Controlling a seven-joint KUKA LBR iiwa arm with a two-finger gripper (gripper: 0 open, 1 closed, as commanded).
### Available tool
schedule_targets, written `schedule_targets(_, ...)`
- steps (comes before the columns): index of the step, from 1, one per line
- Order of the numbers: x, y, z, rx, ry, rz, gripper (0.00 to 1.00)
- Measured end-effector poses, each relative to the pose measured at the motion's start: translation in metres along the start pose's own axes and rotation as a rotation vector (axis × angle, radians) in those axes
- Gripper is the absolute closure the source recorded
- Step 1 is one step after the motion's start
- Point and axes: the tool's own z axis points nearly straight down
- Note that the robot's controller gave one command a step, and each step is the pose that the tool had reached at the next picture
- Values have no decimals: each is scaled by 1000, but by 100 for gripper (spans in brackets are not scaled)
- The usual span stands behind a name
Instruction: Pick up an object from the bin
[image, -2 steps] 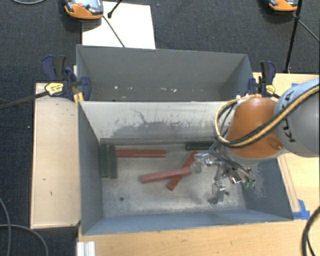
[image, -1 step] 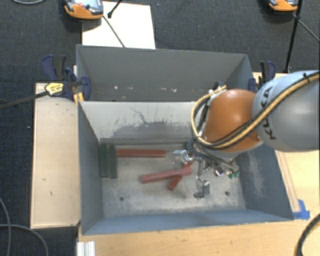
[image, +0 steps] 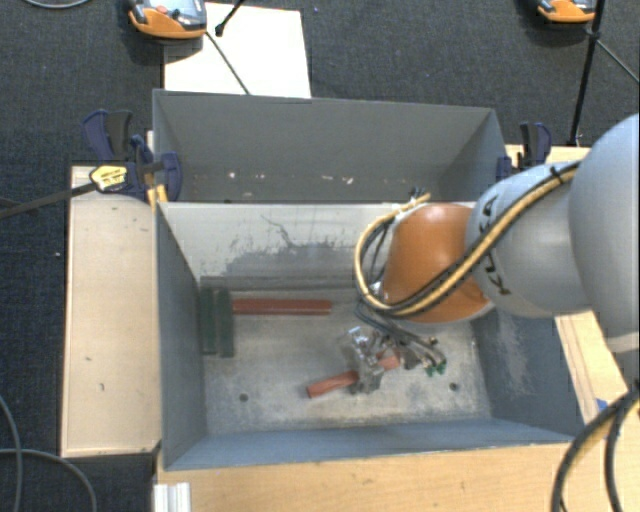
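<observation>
Red stick lies clear of walls, beside pincer.

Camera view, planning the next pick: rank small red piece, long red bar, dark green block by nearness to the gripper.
1. Small red piece, beside the gripper, front floor.
2. Long red bar, back wall.
3. Dark green block, far left.

- grey metal bin; floor scuffed, bare across most of its left front
- dark green block at floor's left, lying front to back
- long red bar along the back, one end by the block
- short red piece near centre front
- small green bit to its right, part of the gripper
</observation>
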Motion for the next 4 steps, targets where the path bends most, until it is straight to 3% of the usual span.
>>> schedule_targets(1,0,0,0,0,0,-1,100)
schedule_targets(2,-13,5,-92,2,-2,-31,100)
schedule_targets(3,-13,5,-92,2,-2,-32,100)
schedule_targets(4,-14,22,-131,1,4,-30,100)
